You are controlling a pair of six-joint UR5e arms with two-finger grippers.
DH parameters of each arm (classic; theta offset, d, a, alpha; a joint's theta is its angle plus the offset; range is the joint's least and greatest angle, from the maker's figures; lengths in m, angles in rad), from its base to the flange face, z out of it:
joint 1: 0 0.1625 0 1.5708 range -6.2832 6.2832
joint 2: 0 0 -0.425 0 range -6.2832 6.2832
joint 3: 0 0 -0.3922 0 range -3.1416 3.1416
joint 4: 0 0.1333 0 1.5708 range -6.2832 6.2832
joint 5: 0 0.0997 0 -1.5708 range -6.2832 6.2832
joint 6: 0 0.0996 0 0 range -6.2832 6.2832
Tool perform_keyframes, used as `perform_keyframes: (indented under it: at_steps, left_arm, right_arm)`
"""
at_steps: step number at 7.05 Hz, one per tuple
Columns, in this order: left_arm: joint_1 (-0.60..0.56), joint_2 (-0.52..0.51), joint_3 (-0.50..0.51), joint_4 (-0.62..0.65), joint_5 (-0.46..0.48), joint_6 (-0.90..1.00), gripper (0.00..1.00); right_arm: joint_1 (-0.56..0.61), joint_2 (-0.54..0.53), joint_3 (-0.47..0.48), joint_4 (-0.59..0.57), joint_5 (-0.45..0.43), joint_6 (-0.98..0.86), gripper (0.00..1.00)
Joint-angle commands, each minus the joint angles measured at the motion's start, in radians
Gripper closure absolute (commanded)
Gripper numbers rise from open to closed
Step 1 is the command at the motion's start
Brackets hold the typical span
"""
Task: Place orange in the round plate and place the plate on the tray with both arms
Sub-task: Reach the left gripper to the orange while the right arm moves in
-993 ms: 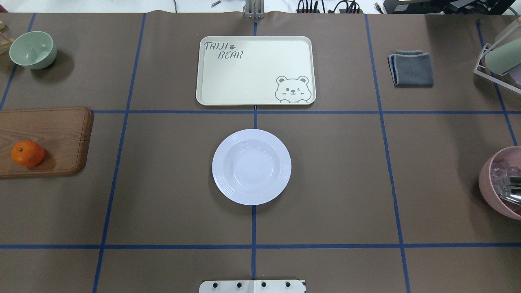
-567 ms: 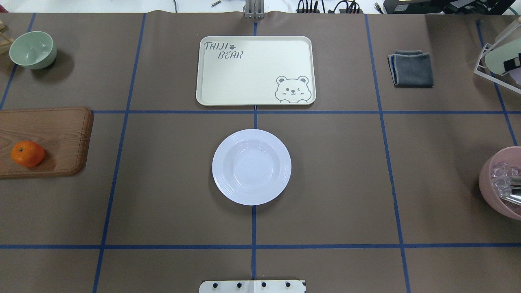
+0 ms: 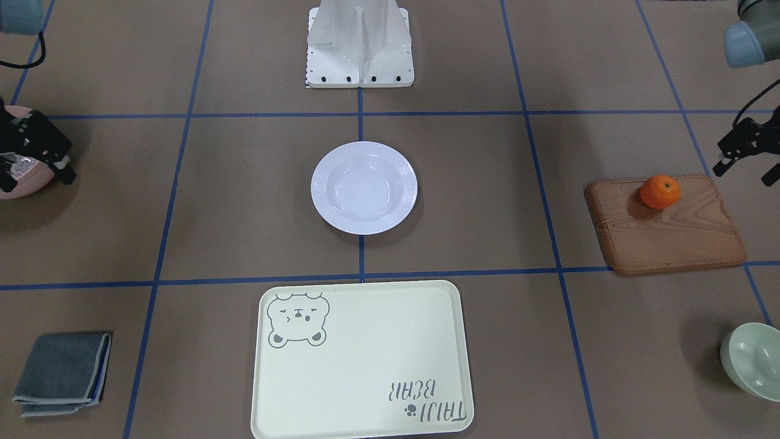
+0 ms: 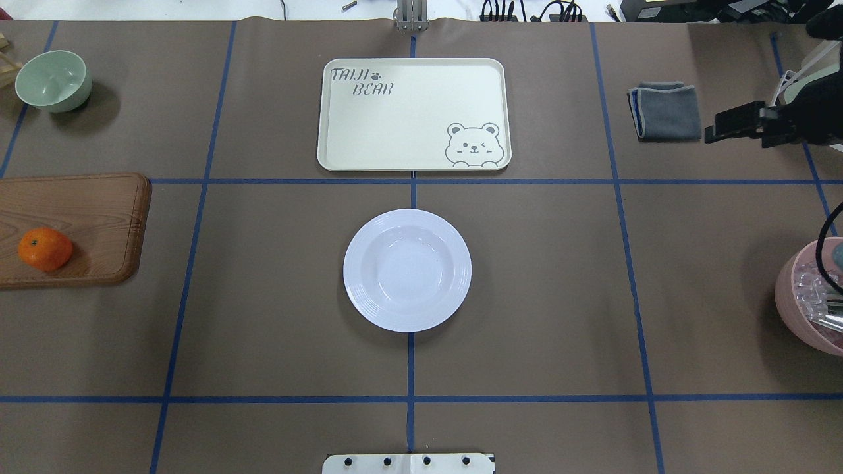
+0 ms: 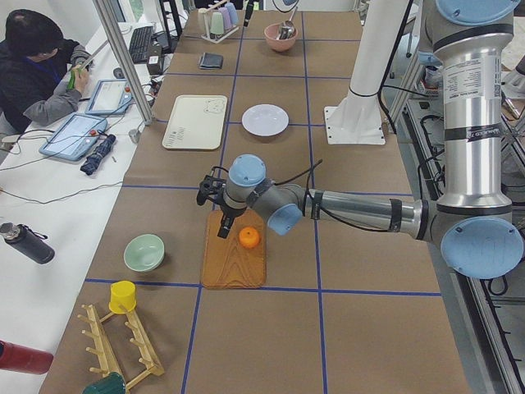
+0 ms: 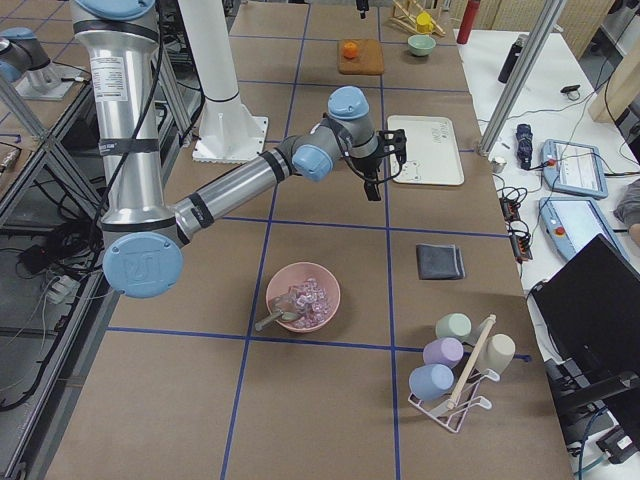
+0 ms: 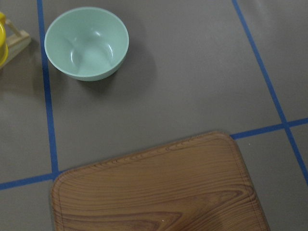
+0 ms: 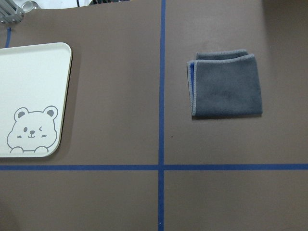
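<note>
The orange (image 3: 659, 191) rests on a wooden cutting board (image 3: 670, 228) at the table's left end, also in the overhead view (image 4: 45, 249). The white round plate (image 4: 407, 270) sits empty at the centre. Beyond it lies the cream bear tray (image 4: 413, 115), bare. My left gripper (image 3: 744, 172) hangs open just beside and above the orange, apart from it; it is out of the overhead view. My right gripper (image 4: 724, 125) stands open at the right edge, near the grey cloth, far from the plate. Nothing is held.
A green bowl (image 4: 53, 80) stands at the far left. A folded grey cloth (image 4: 666, 110) lies right of the tray. A pink bowl (image 4: 813, 296) with a utensil and a cup rack (image 6: 455, 375) occupy the right end. A person sits beyond the table's far side.
My right gripper has come into the overhead view from the right edge and moved left toward the grey cloth. The orange, plate and tray have not moved.
</note>
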Motion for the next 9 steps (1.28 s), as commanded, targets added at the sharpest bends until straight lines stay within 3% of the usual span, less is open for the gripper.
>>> perform_keyframes:
  at_steps: [1, 3, 9]
  left_arm:
    - [0.128, 0.023, 0.016, -0.045, 0.085, -0.074, 0.02]
    - [0.193, 0.018, 0.078, -0.108, 0.137, -0.073, 0.02]
    - [0.29, 0.003, 0.131, -0.114, 0.172, -0.073, 0.03]
  right_arm:
    - [-0.103, -0.001, 0.012, -0.001, -0.105, 0.069, 0.0]
    - [-0.107, 0.0, 0.011, -0.001, -0.105, 0.067, 0.0]
    - [-0.114, 0.0, 0.006, -0.001, -0.121, 0.063, 0.0]
